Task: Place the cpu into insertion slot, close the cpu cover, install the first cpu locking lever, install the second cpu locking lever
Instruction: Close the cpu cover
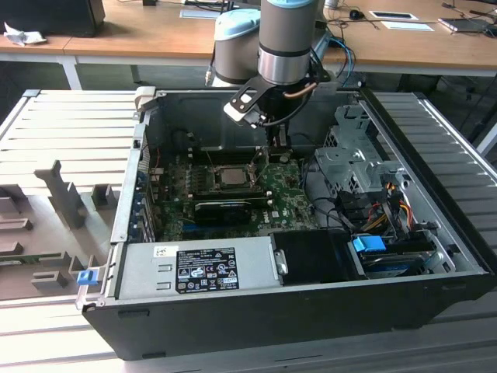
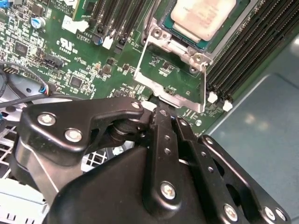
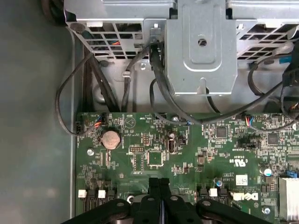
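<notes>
A grey ribbed work surface [image 1: 70,116] carries the open computer case [image 1: 233,318], which lies flat on it, open side up, across the middle. On the exterior view's left, just beside the case, a pale grey holder [image 1: 46,217] with upright blocks rests on the same surface (its ribs also show along the exterior view's right). Behind stands a wooden desk [image 1: 140,31] bearing papers [image 1: 404,19]
</notes>
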`<state>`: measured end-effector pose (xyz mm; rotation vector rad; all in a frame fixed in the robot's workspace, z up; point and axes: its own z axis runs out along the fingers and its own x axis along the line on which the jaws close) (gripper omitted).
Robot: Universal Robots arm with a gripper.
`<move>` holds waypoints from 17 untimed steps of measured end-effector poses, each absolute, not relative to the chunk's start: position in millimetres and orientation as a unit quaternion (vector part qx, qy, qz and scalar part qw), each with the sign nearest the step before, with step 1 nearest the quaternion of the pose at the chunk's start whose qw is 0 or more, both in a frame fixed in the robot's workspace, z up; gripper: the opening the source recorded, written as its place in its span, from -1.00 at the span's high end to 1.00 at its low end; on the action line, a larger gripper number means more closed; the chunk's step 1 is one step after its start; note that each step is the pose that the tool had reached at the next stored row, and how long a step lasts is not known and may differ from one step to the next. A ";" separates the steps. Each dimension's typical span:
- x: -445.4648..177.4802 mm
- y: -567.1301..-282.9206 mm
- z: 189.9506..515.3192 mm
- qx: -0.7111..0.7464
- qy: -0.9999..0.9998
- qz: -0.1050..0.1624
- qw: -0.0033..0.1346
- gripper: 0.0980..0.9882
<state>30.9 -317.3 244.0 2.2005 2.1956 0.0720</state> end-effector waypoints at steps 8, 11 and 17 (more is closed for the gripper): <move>23.3 -317.3 243.8 0.708 0.706 0.024 0.017 0.98; 21.7 -317.3 243.8 0.708 0.706 0.024 0.017 0.98; 17.8 -317.3 243.8 0.708 0.706 0.024 0.017 0.98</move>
